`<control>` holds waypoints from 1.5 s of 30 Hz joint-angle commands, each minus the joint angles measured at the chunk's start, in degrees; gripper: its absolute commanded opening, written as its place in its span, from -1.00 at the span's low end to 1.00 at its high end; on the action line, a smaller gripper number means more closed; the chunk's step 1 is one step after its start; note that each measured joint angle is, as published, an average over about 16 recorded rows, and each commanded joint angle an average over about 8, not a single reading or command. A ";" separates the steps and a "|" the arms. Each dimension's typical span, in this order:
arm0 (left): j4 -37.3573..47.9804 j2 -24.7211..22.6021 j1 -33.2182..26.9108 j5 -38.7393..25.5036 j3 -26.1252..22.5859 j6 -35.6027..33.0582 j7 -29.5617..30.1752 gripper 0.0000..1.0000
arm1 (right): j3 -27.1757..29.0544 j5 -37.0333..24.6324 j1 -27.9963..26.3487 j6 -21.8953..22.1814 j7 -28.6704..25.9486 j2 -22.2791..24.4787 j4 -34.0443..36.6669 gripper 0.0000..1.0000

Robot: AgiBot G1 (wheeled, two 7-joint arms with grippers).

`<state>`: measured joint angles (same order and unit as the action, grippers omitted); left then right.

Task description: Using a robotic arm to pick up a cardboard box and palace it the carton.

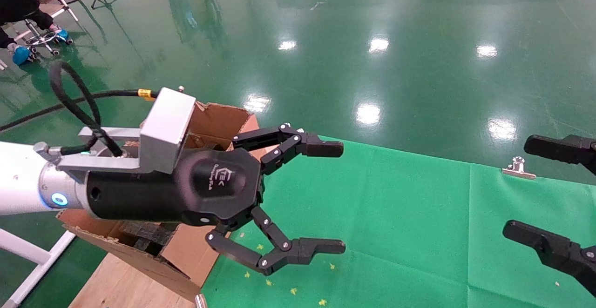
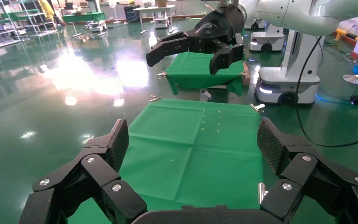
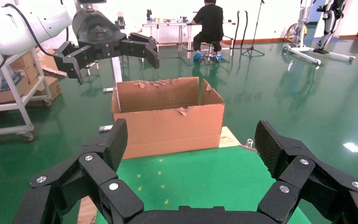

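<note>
1. Jaws of the left gripper (image 1: 298,198) are spread wide and hold nothing; it hangs in the air over the left edge of the green cloth (image 1: 396,233), just beside the carton (image 1: 205,126).
2. The robotic arm (image 1: 28,182) reaches across the carton, so its black wrist body hides much of the opening. Probably it stands here because the carton is the drop place.
3. The carton sits at the left end of the table, on a bare wooden part (image 1: 116,280) off the cloth. Its flaps stand tall with ragged edges, and dark foam (image 1: 149,236) shows inside.
4. The cardboard box cannot be seen in any view. It may lie inside the carton behind the arm, or somewhere else; this cannot be told.
5. The right gripper (image 1: 547,194) is at the right edge of the table, also wide open and empty, and seems idle.
6. The cloth is flat with fold lines and small yellow marks (image 1: 293,291), and a metal clip (image 1: 518,168) fixes its far edge.
7. Around the table is a shiny green floor (image 1: 372,43) with lamp reflections; a seated person (image 3: 210,23) works at a far desk.
</note>
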<state>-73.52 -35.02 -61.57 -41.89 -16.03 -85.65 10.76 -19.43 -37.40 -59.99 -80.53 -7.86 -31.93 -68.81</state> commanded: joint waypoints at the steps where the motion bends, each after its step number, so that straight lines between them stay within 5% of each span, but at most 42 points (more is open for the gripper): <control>1: 0.01 0.00 -0.01 -0.01 -0.01 0.01 0.00 1.00 | 0.00 0.00 0.00 0.00 0.00 0.00 0.00 1.00; 45: 0.08 0.00 -0.07 -0.08 -0.04 0.02 0.00 1.00 | 0.00 0.00 0.00 0.00 0.00 0.00 0.00 1.00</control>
<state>-73.43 -35.02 -61.64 -41.97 -16.07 -85.63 10.76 -19.43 -37.40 -59.99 -80.53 -7.86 -31.93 -68.81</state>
